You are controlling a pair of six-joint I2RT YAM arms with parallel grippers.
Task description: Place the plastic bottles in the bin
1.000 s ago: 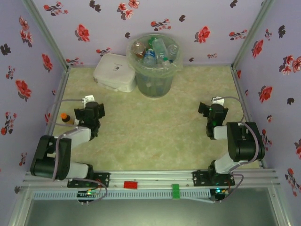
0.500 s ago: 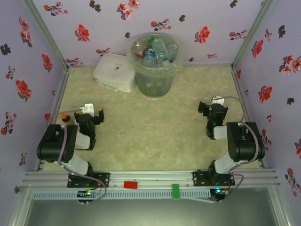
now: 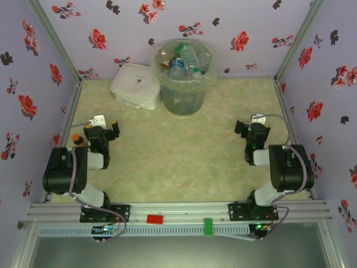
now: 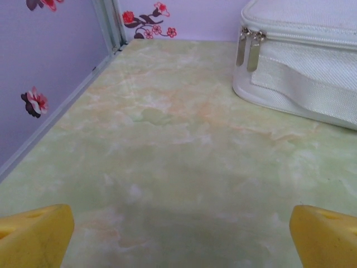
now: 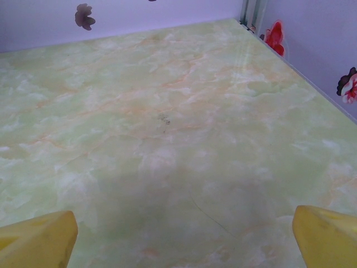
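Observation:
The bin, a tall round translucent bucket lined with a clear bag, stands at the back middle of the table. Several plastic bottles fill its top, clear, blue-labelled and green. My left gripper hovers open over the left side of the table, well short of the bin. In the left wrist view its yellow fingertips stand wide apart with bare table between them. My right gripper is open on the right side, and its yellow fingertips also frame bare table.
A flat white zipped container sits left of the bin, close ahead of my left gripper. A small brown bottle with an orange cap stands by the left wall beside the left arm. Flowered walls enclose the table.
The left arm has changed its bend, and its gripper has turned a little but stayed in about the same place. The right arm and the bin have not moved.

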